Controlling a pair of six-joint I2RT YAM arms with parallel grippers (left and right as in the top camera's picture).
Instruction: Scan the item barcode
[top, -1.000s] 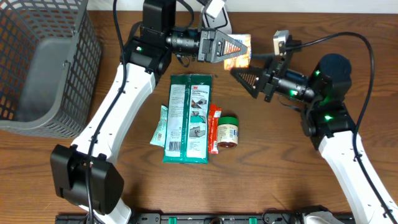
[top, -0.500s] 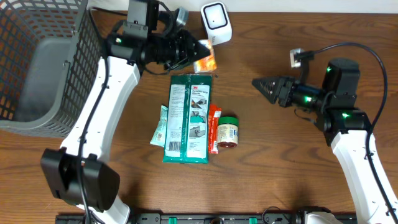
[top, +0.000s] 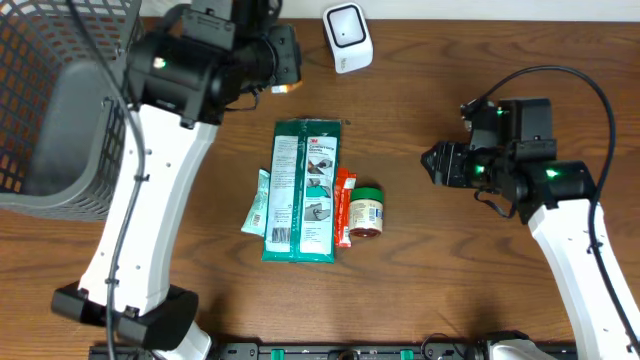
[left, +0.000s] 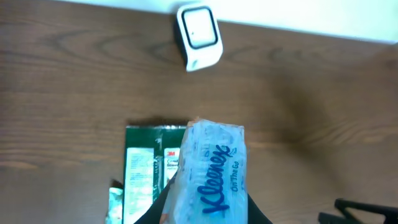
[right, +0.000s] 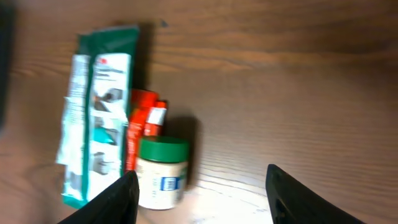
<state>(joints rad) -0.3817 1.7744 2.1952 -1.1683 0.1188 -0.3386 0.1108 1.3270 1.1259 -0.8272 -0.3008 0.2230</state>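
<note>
1. Basket (top: 40, 190) sits at far left.
2. Left gripper (left: 208, 216) pinches Kleenex pack (left: 214, 171), held above the table near the white scanner (top: 347, 36).
3. Green package (top: 305, 190) and jar (top: 367, 210) lie mid-table.
4. Right gripper (right: 205, 199), at right, has its jaws spread and holds nothing.

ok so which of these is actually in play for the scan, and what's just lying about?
In play: Kleenex pack, white scanner.
Lying about: green 3M pack, teal packet, red stick packet, green-lidded jar, plastic basket.
</note>
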